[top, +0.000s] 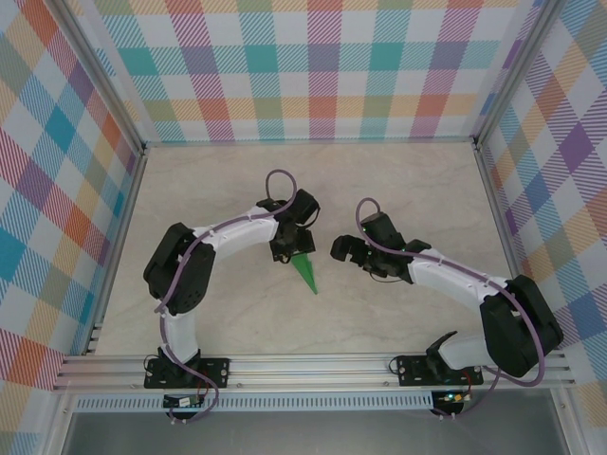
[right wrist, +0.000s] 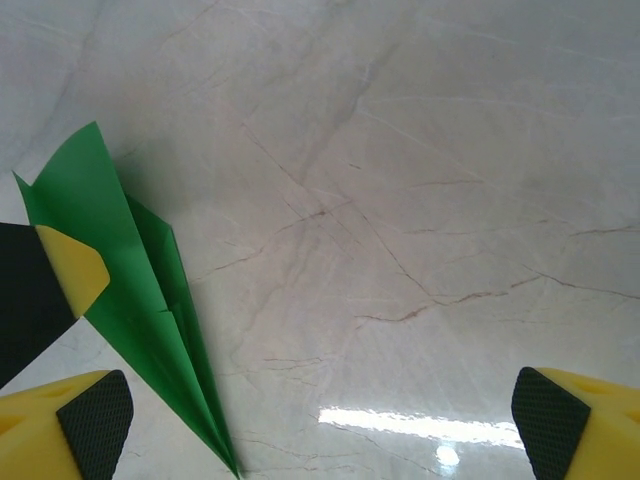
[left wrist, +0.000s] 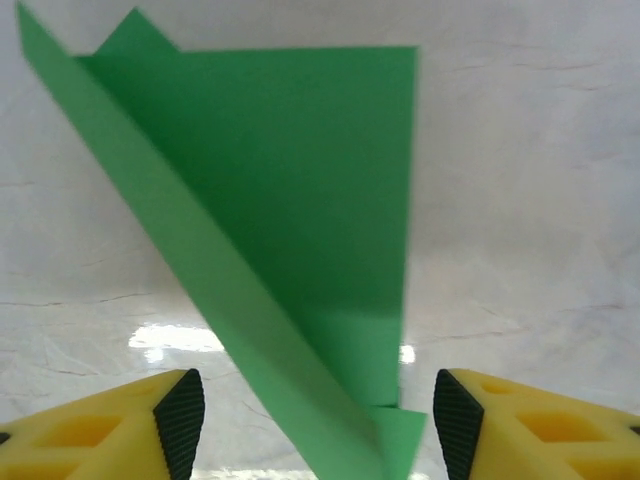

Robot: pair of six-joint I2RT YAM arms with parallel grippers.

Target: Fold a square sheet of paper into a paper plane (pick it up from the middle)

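While both arms reached inward over a pale, marble-patterned tabletop point(top: 408, 190), a bright-green paper plane point(top: 305, 272), folded into a narrow pointed dart, lay on that surface a little left of centre, its tip aimed toward the near edge. In the overhead view, the left gripper point(top: 289, 248) hung right over the plane's broad rear end, and the right gripper point(top: 340, 250) pointed toward it from just beside, on the right. The left wrist camera showed the left gripper's yellow fingers point(left wrist: 100, 435), tipped with black pads, spread apart on either side of the plane. Neither pad touched the paper, so the plane was not yet held. A raised fold ran diagonally along its length. From the right wrist camera, the right gripper's jaws stood wide apart and grasped nothing, with the plane lying off to their left. Pastel checked walls point(top: 322, 66) enclosed the table on three sides.
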